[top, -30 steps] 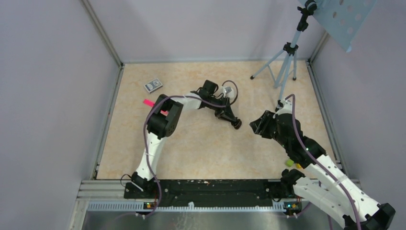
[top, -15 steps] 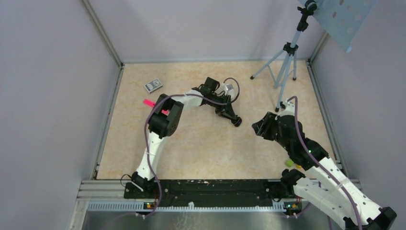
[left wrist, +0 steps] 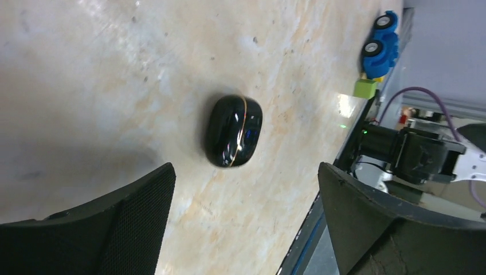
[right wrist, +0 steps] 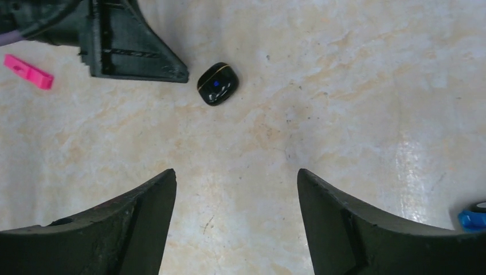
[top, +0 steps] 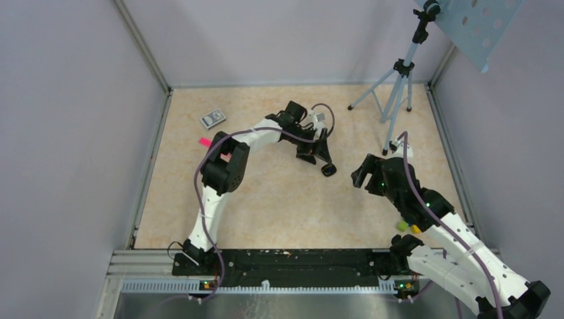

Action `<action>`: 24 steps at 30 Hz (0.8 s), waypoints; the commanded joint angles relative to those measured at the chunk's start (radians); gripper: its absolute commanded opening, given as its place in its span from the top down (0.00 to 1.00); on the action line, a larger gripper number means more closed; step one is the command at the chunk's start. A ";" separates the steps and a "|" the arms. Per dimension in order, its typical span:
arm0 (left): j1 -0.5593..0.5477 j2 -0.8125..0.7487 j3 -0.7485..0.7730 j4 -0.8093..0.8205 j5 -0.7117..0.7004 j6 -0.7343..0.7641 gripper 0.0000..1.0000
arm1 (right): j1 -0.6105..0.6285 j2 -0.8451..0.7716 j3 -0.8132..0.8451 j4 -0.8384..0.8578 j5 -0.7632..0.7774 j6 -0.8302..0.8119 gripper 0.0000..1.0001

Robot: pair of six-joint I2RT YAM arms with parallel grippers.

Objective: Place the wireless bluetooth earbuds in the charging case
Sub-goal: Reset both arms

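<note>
From above, a small glossy black rounded plastic charging case [top: 328,170] lies on the beige marbled tabletop [top: 279,206], about midway between the two arms. The left gripper [top: 319,155] hangs just beside it on the far side, and the right gripper [top: 363,175] is near it on the other side. A flat pink plastic block [top: 206,142] lies by the left arm's elbow.

The left wrist camera shows that gripper's jaws spread wide and holding nothing. The case, lid shut with a thin gold seam line (anything inside is hidden), rests just beyond the fingertips, touching neither. A blue toy car [left wrist: 380,44] and a green cube [left wrist: 365,88] sit side by side at the table's edge.

The right wrist camera shows the right gripper's jaws also parted and holding nothing. The case is well ahead of them, next to a left finger [right wrist: 134,48].
</note>
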 commanded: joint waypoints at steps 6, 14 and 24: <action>0.002 -0.409 -0.181 -0.186 -0.308 0.144 0.01 | -0.010 0.175 0.166 -0.110 0.209 -0.025 0.18; 0.026 -0.791 -0.496 -0.219 -0.591 0.094 0.01 | -0.010 0.291 0.220 -0.104 0.262 -0.095 0.11; 0.065 -1.157 -0.755 -0.208 -0.956 -0.108 0.01 | -0.010 0.307 0.238 -0.110 0.286 -0.076 0.10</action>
